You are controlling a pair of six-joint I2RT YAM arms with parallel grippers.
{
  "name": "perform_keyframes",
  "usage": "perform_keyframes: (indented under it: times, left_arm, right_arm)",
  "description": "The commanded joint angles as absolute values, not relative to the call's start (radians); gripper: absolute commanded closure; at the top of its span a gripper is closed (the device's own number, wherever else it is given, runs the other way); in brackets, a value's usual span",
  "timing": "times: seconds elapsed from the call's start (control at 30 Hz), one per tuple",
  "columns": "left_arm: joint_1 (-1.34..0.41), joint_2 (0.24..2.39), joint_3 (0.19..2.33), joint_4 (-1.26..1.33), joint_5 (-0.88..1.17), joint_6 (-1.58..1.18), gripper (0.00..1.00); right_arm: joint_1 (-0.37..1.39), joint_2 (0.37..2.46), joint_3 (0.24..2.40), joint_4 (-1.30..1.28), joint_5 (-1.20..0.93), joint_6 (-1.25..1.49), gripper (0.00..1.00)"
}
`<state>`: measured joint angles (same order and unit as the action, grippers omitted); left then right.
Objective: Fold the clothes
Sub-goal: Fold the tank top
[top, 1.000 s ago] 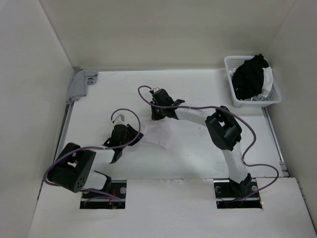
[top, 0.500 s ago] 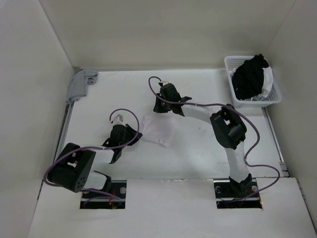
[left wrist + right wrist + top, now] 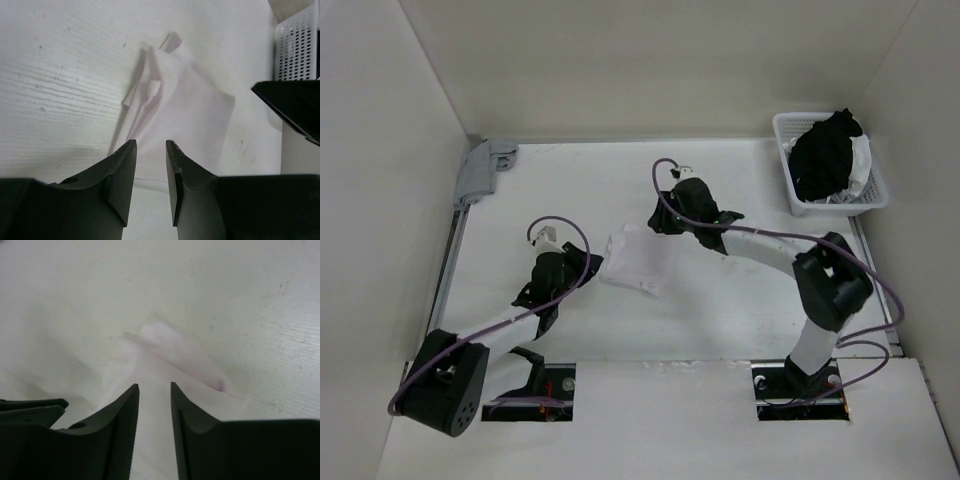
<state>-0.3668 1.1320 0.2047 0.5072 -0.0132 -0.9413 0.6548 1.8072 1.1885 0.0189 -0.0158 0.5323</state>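
Note:
The clothes [image 3: 640, 258] are one white garment lying folded in a small, roughly square pile at the middle of the table. My left gripper [image 3: 582, 272] sits at its left edge, jaws open, nothing between them. In the left wrist view the clothes [image 3: 182, 107] lie just past my left gripper [image 3: 151, 145], with creased layers on the left side. My right gripper [image 3: 662, 226] hovers over the pile's far right corner, open and holding nothing. The right wrist view has the clothes [image 3: 165, 347] spread under and beyond my right gripper [image 3: 155, 386].
A white basket [image 3: 795, 180] with a black garment bundle [image 3: 825, 150] stands at the back right, and it is also seen as the basket [image 3: 297, 45]. A small grey cloth [image 3: 485, 165] lies at the back left corner. White walls enclose the table.
Both grippers have opened and let go of the clothes, which now lie folded. The right gripper has drawn back to the right, and the left arm has stretched out.

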Motion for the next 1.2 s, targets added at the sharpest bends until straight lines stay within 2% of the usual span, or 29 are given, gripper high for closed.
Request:
perform_keyframes:
  times: [0.0,0.1,0.13,0.33,0.6,0.7,0.87,1.03,1.17]
  left_arm:
    - [-0.373,1.052,0.25,0.468,-0.083,-0.925,0.72]
    - [-0.421,1.077,0.316,0.462,-0.094,-0.902,0.75]
    - [-0.444,1.106,0.345,0.468,-0.084,-0.897,0.76]
    - [-0.535,1.343,0.48,0.599,-0.041,-0.931,0.77]
    - [-0.45,1.739,0.555,0.851,-0.019,-0.956,0.8]
    - [-0.413,1.804,0.543,0.923,0.018,-1.011,0.8]
    - [-0.412,1.718,0.5,0.96,0.017,-1.003,0.78]
    - [-0.421,1.614,0.465,0.931,0.012,-0.988,0.73]
    - [-0.465,1.572,0.427,0.914,0.006,-0.986,0.72]
  right_arm:
    - [0.654,1.663,1.099,0.186,0.012,0.567,0.67]
    - [0.662,1.643,1.003,0.215,-0.023,0.623,0.88]
    - [0.671,1.654,0.979,0.225,-0.041,0.639,0.91]
    - [0.694,1.718,0.849,0.35,-0.064,0.753,0.95]
    - [0.694,1.779,0.738,0.457,-0.078,0.848,0.94]
    - [0.694,1.776,0.703,0.495,-0.094,0.871,0.94]
    - [0.673,1.746,0.681,0.506,-0.101,0.873,0.9]
    - [0.666,1.681,0.709,0.491,-0.165,0.853,0.75]
    - [0.648,1.681,0.745,0.491,-0.178,0.848,0.75]
